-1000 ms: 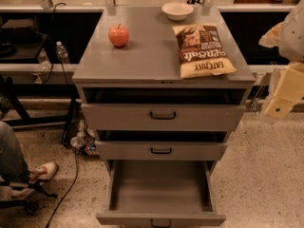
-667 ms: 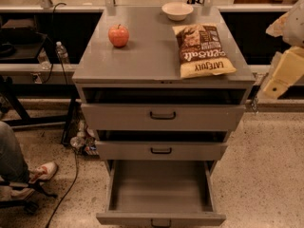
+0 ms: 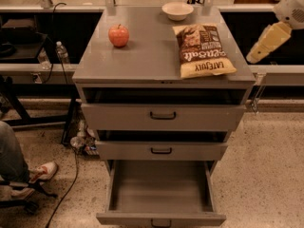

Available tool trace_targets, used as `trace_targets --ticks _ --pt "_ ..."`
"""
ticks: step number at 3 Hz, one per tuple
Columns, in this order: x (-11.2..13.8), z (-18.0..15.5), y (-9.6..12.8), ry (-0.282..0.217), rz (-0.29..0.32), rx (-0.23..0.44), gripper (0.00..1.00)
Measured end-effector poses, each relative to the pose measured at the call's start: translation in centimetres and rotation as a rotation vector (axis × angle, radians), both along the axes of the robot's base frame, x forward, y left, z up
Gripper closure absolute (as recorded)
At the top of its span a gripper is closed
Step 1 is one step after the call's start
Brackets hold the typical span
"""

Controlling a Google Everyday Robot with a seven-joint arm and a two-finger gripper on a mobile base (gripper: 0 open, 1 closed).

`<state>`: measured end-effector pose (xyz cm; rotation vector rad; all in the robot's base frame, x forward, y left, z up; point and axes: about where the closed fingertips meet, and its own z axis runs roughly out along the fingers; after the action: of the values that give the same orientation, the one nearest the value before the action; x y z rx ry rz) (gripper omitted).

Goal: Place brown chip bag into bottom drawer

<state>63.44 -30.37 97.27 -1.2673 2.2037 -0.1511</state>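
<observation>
The brown chip bag lies flat on the right side of the grey cabinet's top, its yellow band toward the front edge. The bottom drawer is pulled far out and shows a bare grey tray with a small dark handle at its front. My gripper hangs in the air at the right edge of the view, just right of the cabinet and of the bag, well above the height of the top, touching nothing.
A red apple sits at the top's left and a white bowl at its back. The two upper drawers stand slightly ajar. A person's leg and shoe and cables lie on the floor at left.
My gripper has moved a little left, closer to the cabinet's right edge. The bag, the apple and the drawers have not moved.
</observation>
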Motion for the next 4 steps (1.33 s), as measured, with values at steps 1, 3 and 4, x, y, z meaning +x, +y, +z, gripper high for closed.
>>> trace_targets --ticks 1,3,4 --pt "5.8 -1.8 -2.0 -0.026 -0.165 0.117 0.0" --pt "11.1 -5.5 0.3 0.034 -0.274 0.306 0.0" --pt "11.8 -6.8 2.4 0.072 -0.274 0.339 0.0"
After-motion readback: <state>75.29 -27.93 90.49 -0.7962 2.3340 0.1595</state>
